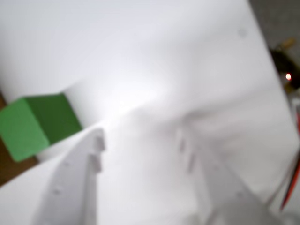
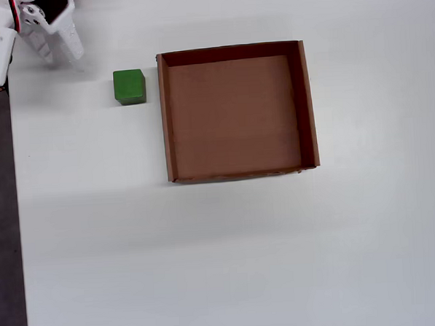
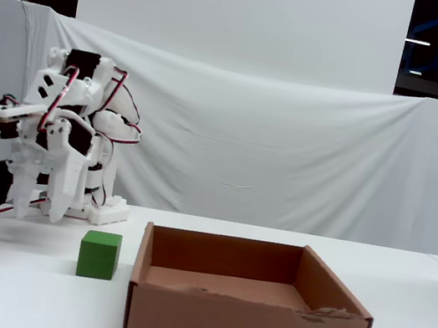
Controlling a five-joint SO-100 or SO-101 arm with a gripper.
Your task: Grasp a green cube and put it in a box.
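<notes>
Arm's hunched over with the claw [image 3: 34,212] pointing down above the table, jaws spread apart and gripping nothing. In the overhead view the green cube [image 2: 129,86] sits on the table a bit right of the claw, just left of the box [image 2: 167,122].

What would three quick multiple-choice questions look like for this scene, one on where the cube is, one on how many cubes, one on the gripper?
1. Where is the green cube?
A. inside the box
B. on the table beside the box
C. in the gripper

2. How many cubes show?
A. one
B. two
C. three

3. The gripper is
A. shut on the cube
B. open, empty
C. inside the box

B: the overhead view shows it outside the wall.
A: one only.
B: the wrist view shows parted fingers with nothing between them.
</notes>
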